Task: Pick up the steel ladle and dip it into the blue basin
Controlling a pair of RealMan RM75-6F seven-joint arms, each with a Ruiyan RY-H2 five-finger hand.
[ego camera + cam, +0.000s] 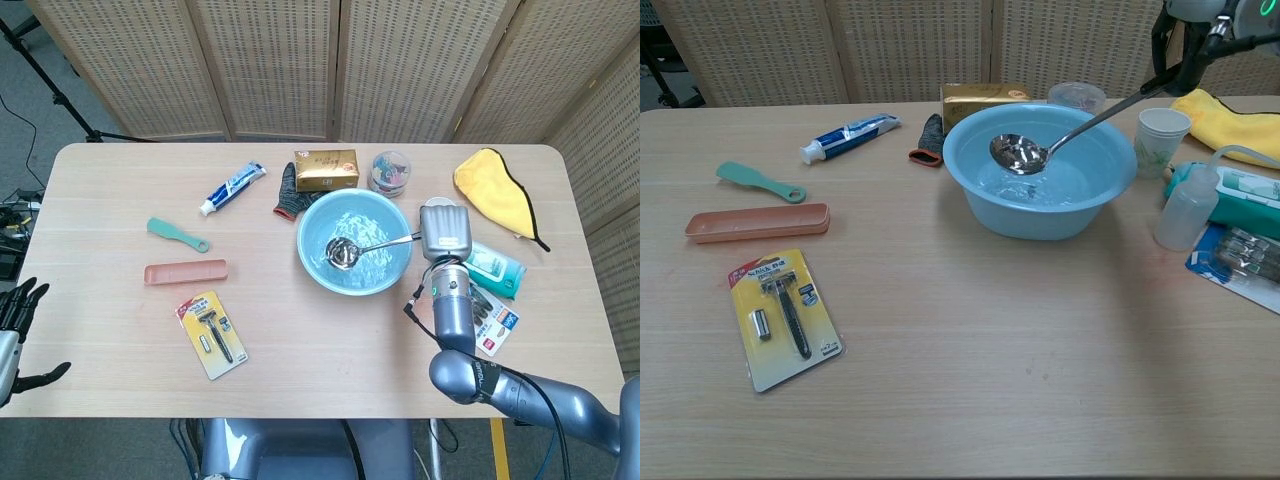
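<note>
The steel ladle point(343, 251) point(1018, 153) hangs tilted over the blue basin point(400, 270) point(1040, 215), its bowl lifted above the water. My right hand point(444, 232) point(1200, 22) grips the far end of the handle, to the right of the basin and above the table. In the chest view only the lower edge of that hand shows at the top right corner. My left hand point(15, 325) hangs off the table's left edge, fingers apart and holding nothing.
Behind the basin lie a toothpaste tube point(231, 187), a dark glove point(288, 192), a gold box point(326, 170) and a round jar point(389, 172). A paper cup point(1162, 142), squeeze bottle point(1188, 207), wipes pack point(492, 266) and yellow cloth point(495, 190) crowd the right. A razor pack point(211, 333), pink case point(186, 271) and green brush point(176, 235) lie left.
</note>
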